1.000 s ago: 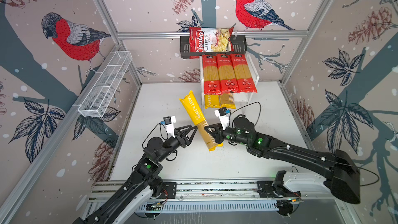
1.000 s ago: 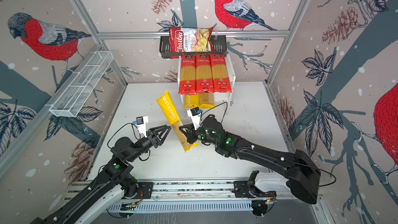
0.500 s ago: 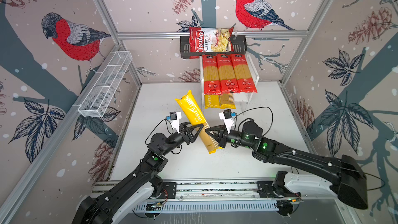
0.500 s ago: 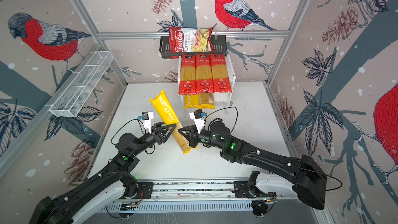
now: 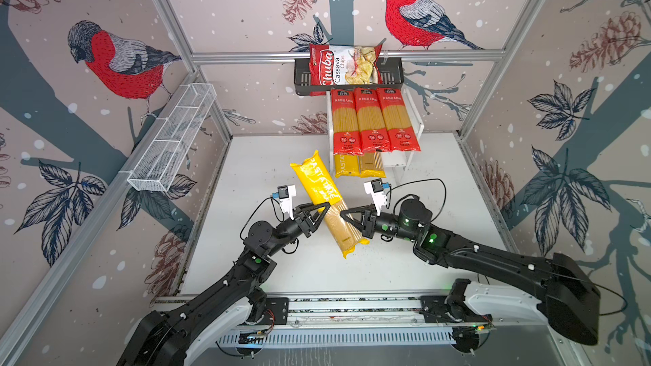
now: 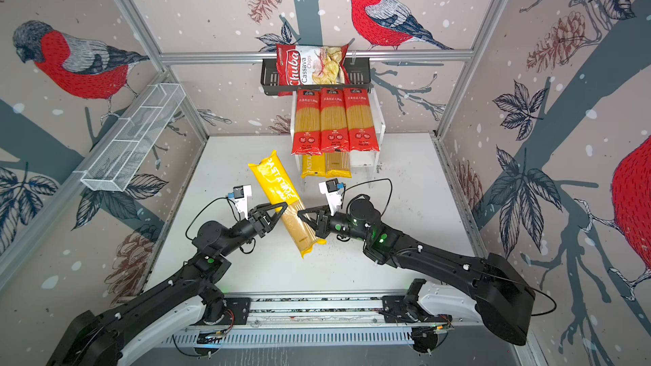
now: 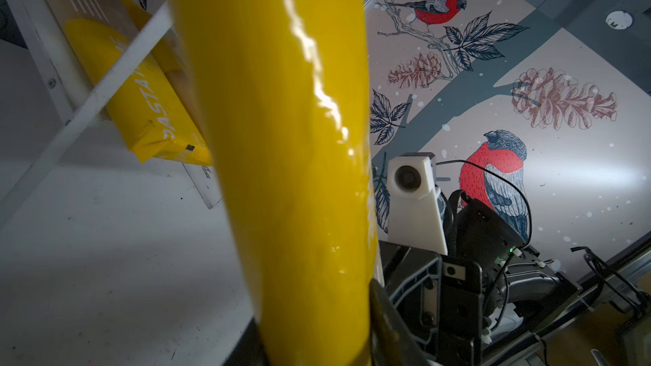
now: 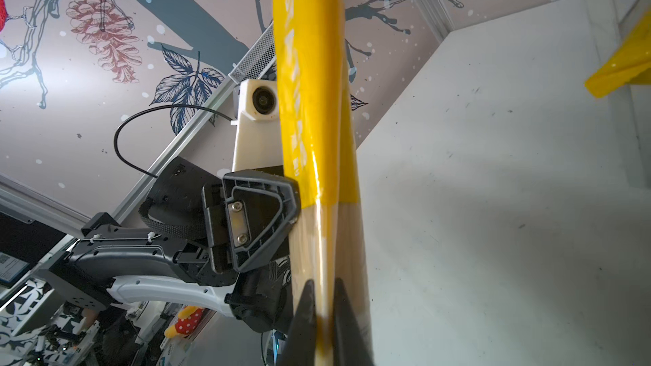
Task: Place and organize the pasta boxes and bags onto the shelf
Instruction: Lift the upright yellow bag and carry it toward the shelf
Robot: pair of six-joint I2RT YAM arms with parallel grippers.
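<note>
My left pincer (image 5: 326,208) is closing on the PASTATIME pack (image 5: 317,184) near the shelf (image 5: 394,160) and my right pincer clamps it. Risk: opposed pulls may snap the spaghetti.

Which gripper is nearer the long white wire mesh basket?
Left. The left gripper meets the yellow PASTATIME spaghetti pack on the edge facing the white wire mesh basket; the right gripper is at the opposite edge, farther.

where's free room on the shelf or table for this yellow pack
Free: white two-tier shelf, lower board's right slot, beside two yellow spaghetti packs; bare white table left and right of it. Crowded: the top board, filled by three red-ended spaghetti packs, and mid-table, where the left hand closes on the long yellow spaghetti pack and the right hand clamps it.
</note>
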